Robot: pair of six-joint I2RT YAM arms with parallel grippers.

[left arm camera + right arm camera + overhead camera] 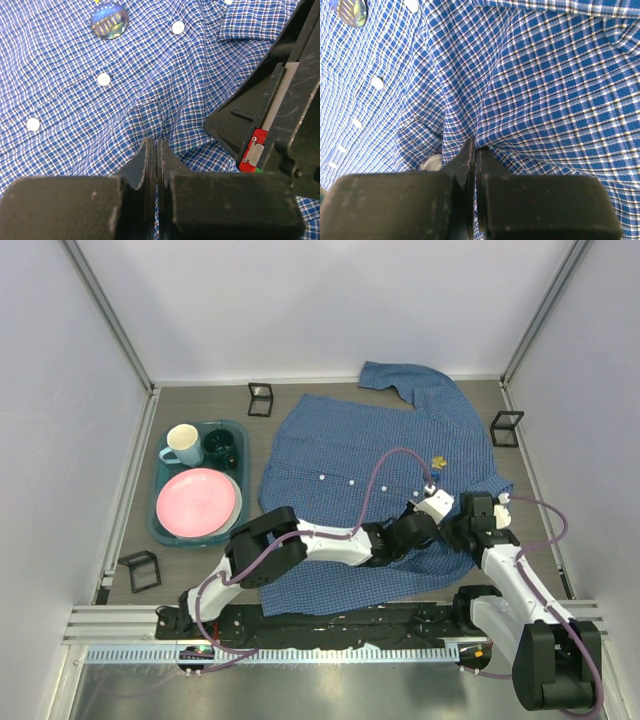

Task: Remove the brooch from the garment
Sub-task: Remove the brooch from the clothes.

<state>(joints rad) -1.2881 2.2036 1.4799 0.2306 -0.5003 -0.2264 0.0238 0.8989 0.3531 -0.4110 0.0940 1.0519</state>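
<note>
Now the wrinkled blue small-checked shirt (pixel 340 450) lies spread across the middle of the table (pixel 200 410), white buttons (pixel 103 79) upward, a round iridescent brooch (pixel 110 19) pinned near them, while the left gripper (pixel 156 146) and right gripper (pixel 474 148) each pinch its cloth, jaws closed.

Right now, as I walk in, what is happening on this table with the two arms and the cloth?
Two robot arms are working on a blue checked shirt spread over the table. The left gripper and the right gripper are both shut, and each seems to pinch a fold of the cloth. The round brooch is pinned on the shirt near the button row. It has not yet been removed, and neither gripper touches it.
</note>
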